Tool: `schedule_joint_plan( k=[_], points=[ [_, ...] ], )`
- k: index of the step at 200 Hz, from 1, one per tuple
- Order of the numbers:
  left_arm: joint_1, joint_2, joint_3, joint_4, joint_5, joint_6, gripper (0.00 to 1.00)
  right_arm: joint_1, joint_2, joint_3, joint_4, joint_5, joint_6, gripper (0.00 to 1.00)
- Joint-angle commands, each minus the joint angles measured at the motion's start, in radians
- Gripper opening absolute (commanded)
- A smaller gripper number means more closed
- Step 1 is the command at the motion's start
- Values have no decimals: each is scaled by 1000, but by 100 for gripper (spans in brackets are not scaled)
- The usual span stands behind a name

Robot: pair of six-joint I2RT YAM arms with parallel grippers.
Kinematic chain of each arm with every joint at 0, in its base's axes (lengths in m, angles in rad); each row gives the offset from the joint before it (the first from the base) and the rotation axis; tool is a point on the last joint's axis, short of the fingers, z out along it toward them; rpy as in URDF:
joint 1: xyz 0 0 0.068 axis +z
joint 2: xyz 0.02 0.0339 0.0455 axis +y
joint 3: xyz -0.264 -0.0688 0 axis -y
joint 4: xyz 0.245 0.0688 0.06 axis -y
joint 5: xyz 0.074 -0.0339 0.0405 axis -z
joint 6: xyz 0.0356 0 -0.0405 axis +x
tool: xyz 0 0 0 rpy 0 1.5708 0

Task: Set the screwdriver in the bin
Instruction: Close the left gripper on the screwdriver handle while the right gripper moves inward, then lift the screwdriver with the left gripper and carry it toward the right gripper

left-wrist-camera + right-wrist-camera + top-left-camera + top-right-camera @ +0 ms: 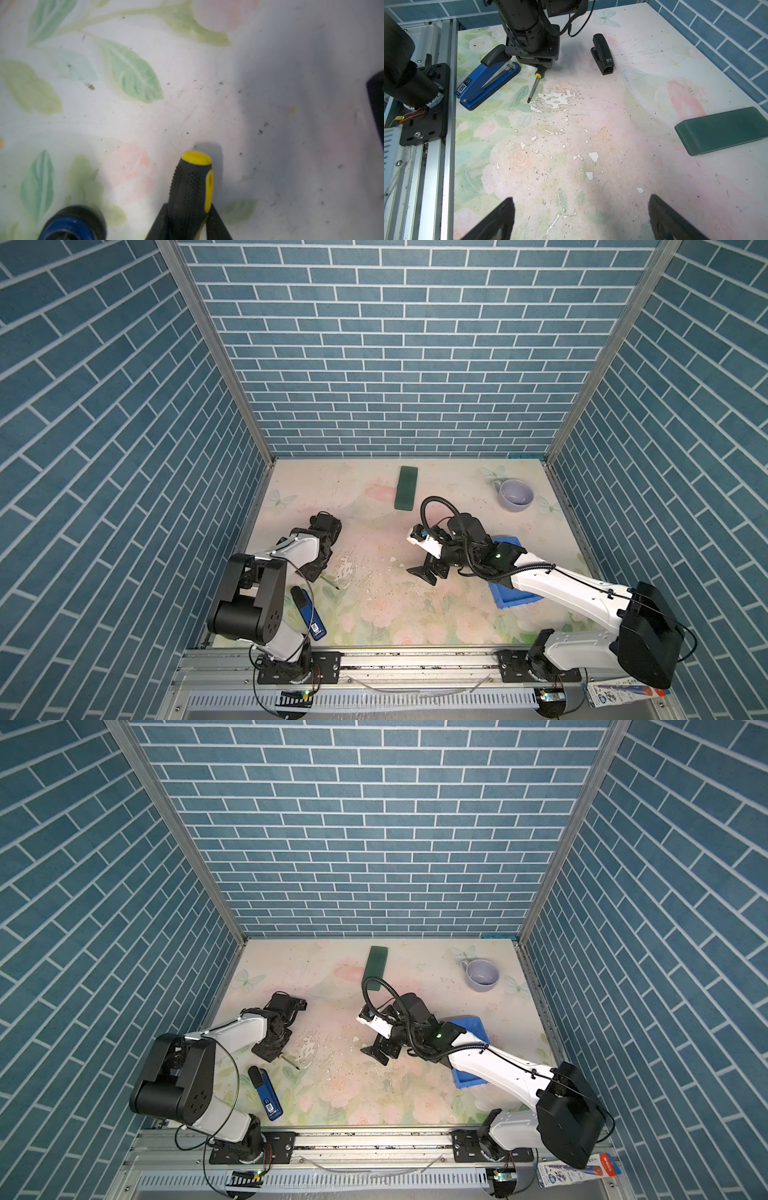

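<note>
Left gripper clamped on the screwdriver handle, front left of the table.
Nearest the front edge, a blue stapler lies just beside the screwdriver, whose thin shaft sticks out past the pinching jaws toward mid-table. Farther in, on the right, the right gripper hovers with jaws spread wide, holding nothing. Its arm crosses over the blue bin, well apart from the screwdriver. A black stapler lies beyond the left gripper. A dark green block and a lavender mug sit farthest back.

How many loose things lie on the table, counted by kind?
stapler: 2, blue stapler and black stapler
screwdriver: 1
bin: 1
green block: 1
mug: 1
total: 6
</note>
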Motion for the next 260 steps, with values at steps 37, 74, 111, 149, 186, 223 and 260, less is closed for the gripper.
schedule_joint_plan(
  k=[37, 74, 111, 149, 186, 223, 260],
  points=[
    [5, 15, 18, -93, 13, -11, 6, 2, -16, 27, -6, 10, -34, 99],
    [3, -29, 68, -160, -9, 39, 3, 4, -21, 24, 6, 20, -31, 99],
    [-6, -122, 114, -186, -10, 49, 2, 2, -20, 26, 51, 24, 1, 99],
    [-44, -180, 198, -176, 2, 48, 2, -3, -4, 29, 126, 38, 63, 99],
    [-131, -172, 305, -119, 28, 79, 2, -43, 11, 66, 182, 14, 229, 99],
    [-243, -134, 405, 1, 56, 133, 1, -114, 9, 71, 266, -50, 417, 99],
    [-365, -85, 492, 153, 107, 205, 0, -192, -4, 22, 433, -90, 628, 99]
  ],
)
